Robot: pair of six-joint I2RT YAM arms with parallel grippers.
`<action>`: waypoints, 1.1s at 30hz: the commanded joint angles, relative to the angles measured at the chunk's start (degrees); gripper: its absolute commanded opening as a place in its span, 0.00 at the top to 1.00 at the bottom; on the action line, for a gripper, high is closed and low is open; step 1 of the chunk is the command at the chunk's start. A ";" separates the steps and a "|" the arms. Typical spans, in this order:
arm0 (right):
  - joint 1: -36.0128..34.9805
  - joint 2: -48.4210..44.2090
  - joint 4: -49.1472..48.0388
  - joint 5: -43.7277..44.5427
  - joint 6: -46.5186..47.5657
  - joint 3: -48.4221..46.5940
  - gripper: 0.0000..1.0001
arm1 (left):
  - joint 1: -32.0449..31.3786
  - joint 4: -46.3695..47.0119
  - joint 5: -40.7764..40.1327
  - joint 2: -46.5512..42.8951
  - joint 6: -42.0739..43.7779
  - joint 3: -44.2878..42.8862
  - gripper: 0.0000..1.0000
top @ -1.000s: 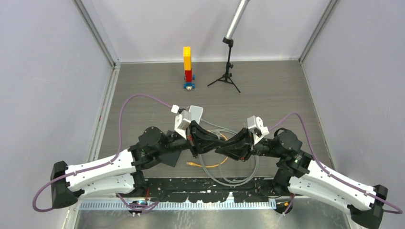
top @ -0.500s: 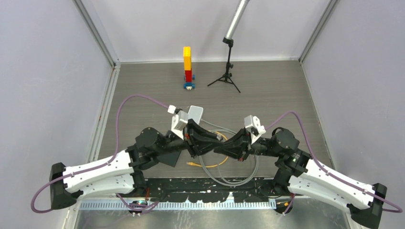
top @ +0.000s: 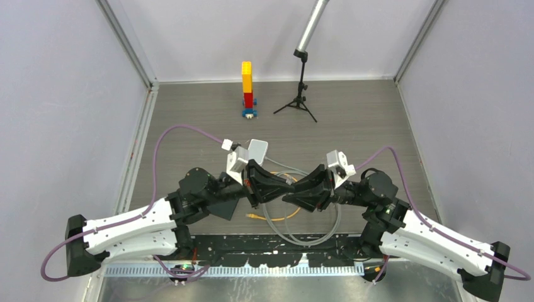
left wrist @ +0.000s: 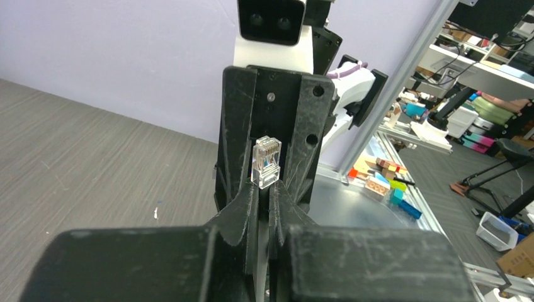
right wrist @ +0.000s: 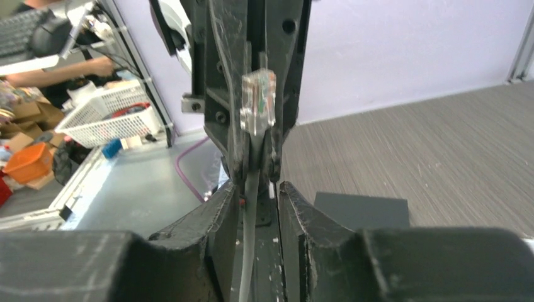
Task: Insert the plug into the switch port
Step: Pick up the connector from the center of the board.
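Observation:
A clear plug (left wrist: 266, 162) sticks up just past the fingertips of my left gripper (left wrist: 264, 189), which is shut on the plug at its base, where the grey cable enters. In the top view both grippers meet mid-table, with the plug (top: 290, 179) between them. My right gripper (right wrist: 258, 185) faces the plug (right wrist: 258, 102) and stands open. The grey cable (right wrist: 249, 251) runs loose between its fingers, nearer the left one. The white box (top: 257, 150) lies behind the left wrist, partly covered. Its switch port is hidden.
A yellow, red and blue brick tower (top: 247, 88) and a small black tripod (top: 301, 94) stand at the back. The grey cable loops (top: 315, 236) toward the near edge beside a yellow cable (top: 277, 217). A dark pad (right wrist: 359, 211) lies under the left wrist.
The left wrist has moved slightly left and the right wrist has shifted a little. The plug stays between the two grippers.

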State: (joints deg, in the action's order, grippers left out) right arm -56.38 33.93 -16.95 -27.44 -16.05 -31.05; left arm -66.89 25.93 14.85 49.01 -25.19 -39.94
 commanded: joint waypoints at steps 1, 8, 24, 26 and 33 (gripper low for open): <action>0.14 -0.30 -11.32 -0.10 -3.42 0.51 0.64 | -0.18 4.35 3.81 0.20 -1.26 -1.19 1.00; 0.13 2.82 -17.55 -4.96 -6.16 0.66 0.67 | -0.17 6.02 7.78 1.48 -2.72 -2.16 1.00; 0.13 1.31 -1.70 0.24 0.09 -2.42 1.00 | -0.17 2.81 2.75 -2.17 -0.99 -0.82 0.39; 0.15 0.93 5.89 4.73 3.28 -4.58 1.00 | -0.21 -0.53 1.07 -3.67 0.29 -1.12 0.26; 0.14 3.07 27.88 17.61 11.79 -13.57 1.00 | -0.17 -23.10 -18.20 -9.72 4.06 -4.40 0.16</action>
State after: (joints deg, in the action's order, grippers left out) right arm -56.36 36.05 -2.70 -19.20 -10.94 -38.09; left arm -66.92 16.84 11.77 42.30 -24.03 -40.66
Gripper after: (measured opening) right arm 0.061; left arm 0.839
